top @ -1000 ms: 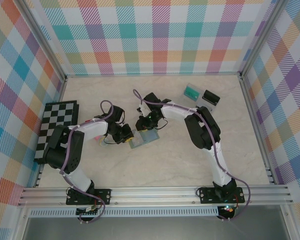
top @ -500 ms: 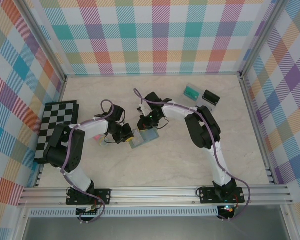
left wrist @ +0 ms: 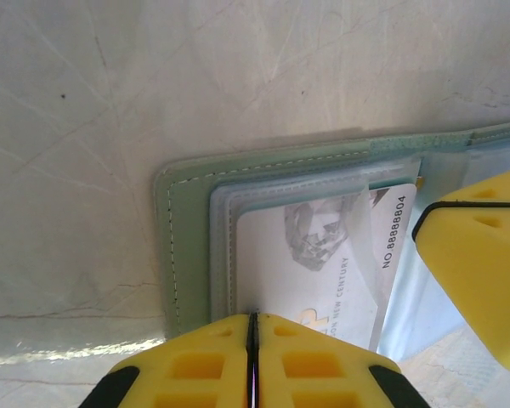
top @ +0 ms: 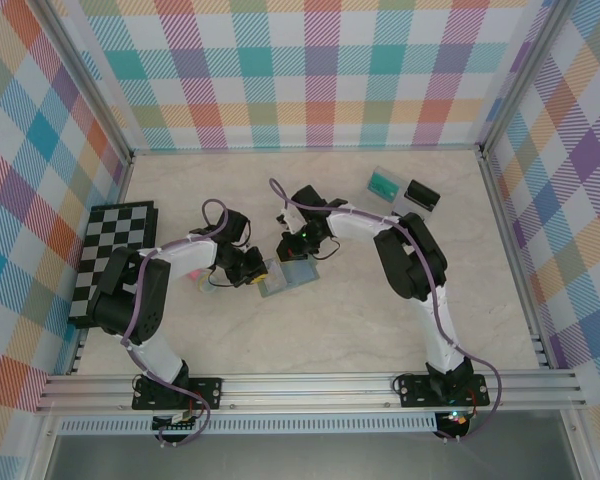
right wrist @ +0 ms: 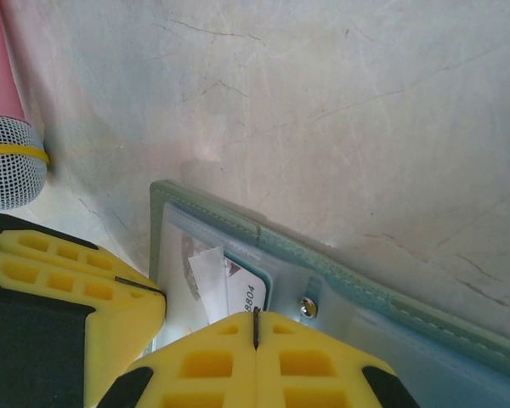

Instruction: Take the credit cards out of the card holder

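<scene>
**Card holder between two arms:** the grey-teal card holder (top: 290,275) lies open on the pale worktop (top: 380,330), mid-table, with an arm on either side. The left jaws are almost shut over the edge of a white card (left wrist: 323,246) tucked in a clear pocket. The right jaws, already shut, meet at the card's numbered corner, just beside the left pair. Whether either pair actually pinches the card cannot be told.
</scene>
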Robot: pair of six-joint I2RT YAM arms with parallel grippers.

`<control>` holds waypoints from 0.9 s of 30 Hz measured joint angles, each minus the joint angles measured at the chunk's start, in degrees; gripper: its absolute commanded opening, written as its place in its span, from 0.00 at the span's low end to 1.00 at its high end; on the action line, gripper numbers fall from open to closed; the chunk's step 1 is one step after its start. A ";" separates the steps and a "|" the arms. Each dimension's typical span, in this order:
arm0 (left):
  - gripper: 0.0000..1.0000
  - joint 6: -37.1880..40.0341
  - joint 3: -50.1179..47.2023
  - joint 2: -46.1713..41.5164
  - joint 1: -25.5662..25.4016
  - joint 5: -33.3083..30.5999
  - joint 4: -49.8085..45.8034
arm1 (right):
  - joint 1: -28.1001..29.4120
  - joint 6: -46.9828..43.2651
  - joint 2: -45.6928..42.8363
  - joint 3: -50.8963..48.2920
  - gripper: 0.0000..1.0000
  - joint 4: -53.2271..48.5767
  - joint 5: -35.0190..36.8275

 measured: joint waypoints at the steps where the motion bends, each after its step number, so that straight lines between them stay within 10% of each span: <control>1: 0.09 0.02 0.04 0.04 0.00 0.02 0.00 | 0.00 0.00 0.00 -0.28 0.00 0.26 -0.02; 8: 0.06 0.37 0.74 0.74 0.00 0.26 -0.07 | -0.04 0.74 0.00 -0.55 0.16 0.31 -0.42; 27: 0.06 2.97 3.23 2.64 0.02 0.83 -2.86 | -0.83 -0.92 1.07 0.66 0.15 -0.92 -3.91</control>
